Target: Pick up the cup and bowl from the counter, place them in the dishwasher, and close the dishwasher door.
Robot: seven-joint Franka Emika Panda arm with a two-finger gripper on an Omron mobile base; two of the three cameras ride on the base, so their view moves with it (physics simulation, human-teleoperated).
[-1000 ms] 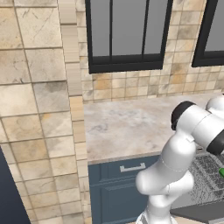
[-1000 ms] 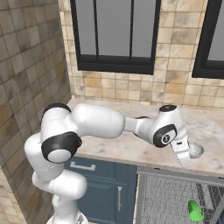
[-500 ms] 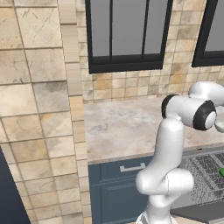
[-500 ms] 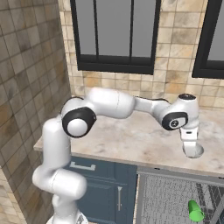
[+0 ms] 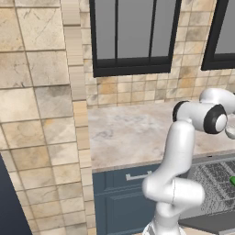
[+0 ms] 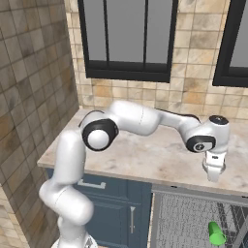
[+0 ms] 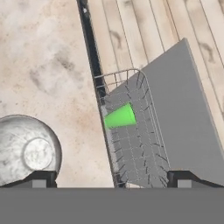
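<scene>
Under the released tool (image 6: 213, 175), marbled surface (image 7: 48, 74) bearing bowl (image 7: 24, 151); beside it, rack (image 7: 131, 144) cradling green cup (image 7: 119, 117).

gripper (image 6: 214, 175): over counter (image 6: 145, 157) | green cup (image 6: 216, 234): in dishwasher (image 6: 203, 220) rack

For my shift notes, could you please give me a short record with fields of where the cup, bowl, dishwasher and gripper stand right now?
cup: green cup lies on its side in the wire rack
bowl: grey bowl sits on the counter, near its edge
dishwasher door: dishwasher door folded down, open
gripper: gripper open, holding nothing, above the counter by the bowl
</scene>
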